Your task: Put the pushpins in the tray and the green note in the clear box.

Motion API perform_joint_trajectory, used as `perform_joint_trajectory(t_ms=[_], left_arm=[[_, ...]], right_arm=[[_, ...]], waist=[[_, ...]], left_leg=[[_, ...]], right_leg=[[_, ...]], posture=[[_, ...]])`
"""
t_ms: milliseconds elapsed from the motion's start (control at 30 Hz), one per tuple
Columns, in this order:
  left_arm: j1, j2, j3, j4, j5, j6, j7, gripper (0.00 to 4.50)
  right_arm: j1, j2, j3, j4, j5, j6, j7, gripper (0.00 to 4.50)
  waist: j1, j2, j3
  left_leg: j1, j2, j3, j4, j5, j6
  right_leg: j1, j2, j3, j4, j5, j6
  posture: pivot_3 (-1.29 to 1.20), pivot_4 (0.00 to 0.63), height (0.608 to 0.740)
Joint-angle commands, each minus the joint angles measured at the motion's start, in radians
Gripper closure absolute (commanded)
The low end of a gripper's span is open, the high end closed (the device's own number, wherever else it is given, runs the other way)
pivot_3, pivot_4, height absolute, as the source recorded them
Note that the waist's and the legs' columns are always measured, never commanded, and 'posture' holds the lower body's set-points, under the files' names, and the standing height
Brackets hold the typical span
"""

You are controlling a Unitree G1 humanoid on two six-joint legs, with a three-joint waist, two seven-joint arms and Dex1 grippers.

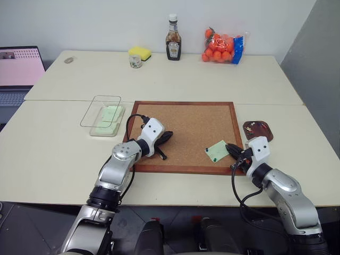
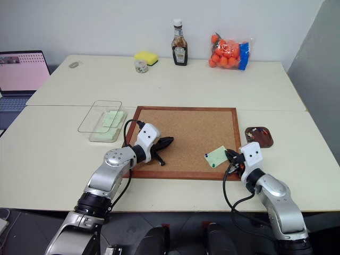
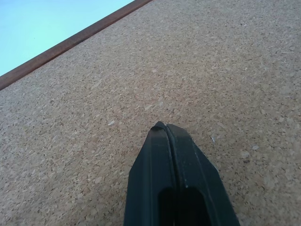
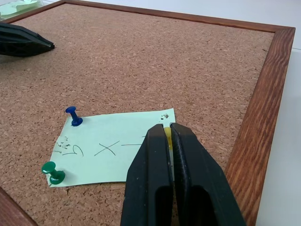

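Spanning two pale tables (image 1: 64, 154), the corkboard (image 1: 186, 122) carries the green note (image 4: 113, 148), pinned by a blue pushpin (image 4: 73, 116) and a green pushpin (image 4: 52, 171). Left of it lies the clear box (image 1: 103, 114), right the tray (image 1: 257, 130). Left gripper (image 3: 164, 128) hovers pressed together; right gripper (image 4: 167, 129) clamps a yellow pushpin (image 4: 168, 136).

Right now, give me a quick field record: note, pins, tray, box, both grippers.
green note: on corkboard, near its right frame
pins in note: blue pushpin, green pushpin
right gripper: shut on a yellow pushpin at the note's edge
left gripper: shut, empty, over bare cork
tray: right of board, holds pins
clear box: left of board, green paper inside
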Motion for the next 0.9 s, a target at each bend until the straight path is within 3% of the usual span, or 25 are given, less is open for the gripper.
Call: perform_joint_trajectory(t_ms=[33,433,900], left_arm=[[0.024,0.008,-0.043,0.022,0.039,0.038,-0.012,4.50],[0.016,0.026,-0.088,0.039,0.095,0.018,-0.030,4.50],[0.016,0.017,-0.087,0.027,0.091,0.015,-0.033,4.50]], right_arm=[[-0.036,0.012,-0.023,-0.080,0.017,-0.066,-0.003,4.49],[-0.044,0.017,-0.018,-0.077,0.006,-0.078,-0.007,4.49],[-0.152,-0.007,-0.196,0.088,-0.033,0.006,-0.196,4.49]], waist=[[0.000,0.000,0.000],[-0.002,0.006,-0.005],[-0.002,0.007,-0.006]], left_leg=[[0.000,0.000,0.000,0.000,0.000,0.000],[0.001,0.000,0.001,0.000,0.000,0.000],[0.001,0.000,0.002,0.000,0.000,0.000]], right_leg=[[0.000,0.000,0.000,0.000,0.000,0.000],[0.000,0.000,0.001,0.000,0.000,0.000],[0.000,0.000,0.002,0.000,0.000,0.000]], posture=[[0.00,0.150,0.740],[0.00,0.150,0.740],[0.00,0.150,0.740]])
